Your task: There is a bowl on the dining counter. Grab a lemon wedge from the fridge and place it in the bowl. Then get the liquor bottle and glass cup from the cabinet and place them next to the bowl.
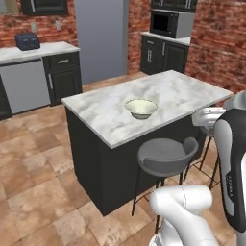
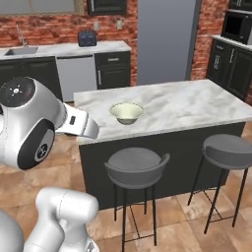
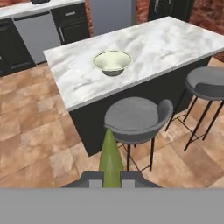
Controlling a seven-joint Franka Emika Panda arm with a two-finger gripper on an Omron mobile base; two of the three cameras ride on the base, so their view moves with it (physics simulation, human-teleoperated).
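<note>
Bowl: the cream bowl (image 1: 141, 108) stands upright on the marble surface (image 1: 182, 93) of the island, toward its near edge and left half; its inside looks bare in all three views.
Lemon wedge: a narrow yellow-green lemon wedge (image 3: 110, 156) sticks up between my finger tips in the hand view, its point aimed toward the near stool and the bowl beyond.
Gripper: my gripper (image 3: 111, 178) is closed on the lemon wedge, the two dark tips pressed against its sides; it hangs out over the floor on the near side of the island, well apart from the bowl.
Stools: the grey stool (image 2: 135, 165) with a low curved back stands just below the bowl's side of the surface; a second round stool (image 2: 227, 150) stands to its right.
Fridge: the tall grey fridge (image 2: 165, 42) stands closed against the far brick wall.
Left base view adds: a microwave (image 1: 170, 23) above dark cabinets at far right, a blue toaster (image 1: 27, 42) on the far left counter.
Right base view adds: a sink (image 2: 20, 50) at far left, and a dishwasher (image 2: 75, 76) under the far counter.
Hand view adds: the wedge itself in my grip, seen from just behind it.
</note>
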